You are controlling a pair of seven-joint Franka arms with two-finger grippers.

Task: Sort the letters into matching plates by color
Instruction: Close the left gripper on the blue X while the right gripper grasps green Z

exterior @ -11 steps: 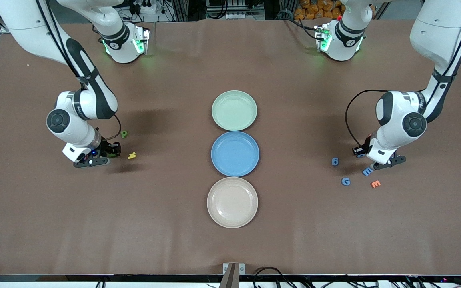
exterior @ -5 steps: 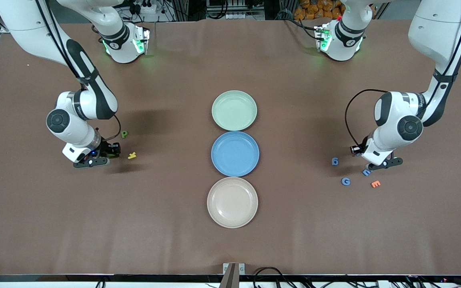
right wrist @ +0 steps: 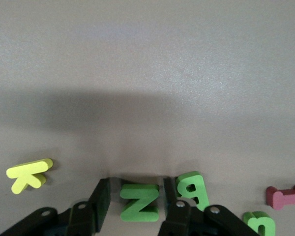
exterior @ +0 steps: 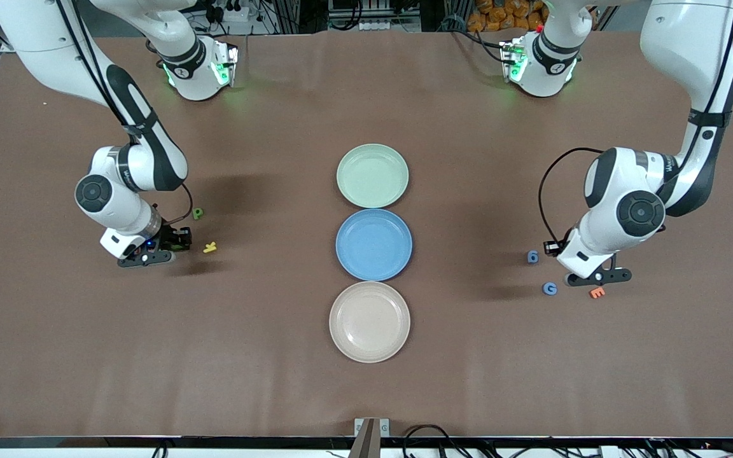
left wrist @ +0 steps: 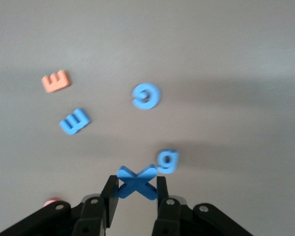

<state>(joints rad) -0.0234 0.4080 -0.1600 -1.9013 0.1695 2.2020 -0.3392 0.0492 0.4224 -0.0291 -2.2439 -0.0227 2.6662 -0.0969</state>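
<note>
My left gripper (left wrist: 136, 189) is shut on a blue X (left wrist: 136, 182) and holds it above the table. Below it lie the blue E (left wrist: 74, 121), G (left wrist: 146, 96) and 6 (left wrist: 167, 161). In the front view this gripper (exterior: 595, 277) hangs over the blue E and hides it, with the G (exterior: 550, 288) and the 6 (exterior: 532, 256) beside it. My right gripper (right wrist: 137, 196) is down at the table and open. Its fingers straddle a green Z (right wrist: 139, 201) with small gaps on both sides. A green P (right wrist: 191, 189) lies just outside one finger. The green plate (exterior: 373, 175) and blue plate (exterior: 373, 245) are mid-table.
An orange E (exterior: 597, 292) lies by my left gripper. A yellow K (exterior: 210, 247), a dark red piece (right wrist: 285, 196) and another green letter (right wrist: 259, 223) lie near my right gripper (exterior: 147, 256). A beige plate (exterior: 369, 322) sits nearest the front camera.
My left arm has swung toward the front camera and the plates, so its gripper now covers the blue E in the front view. My right arm has barely moved.
</note>
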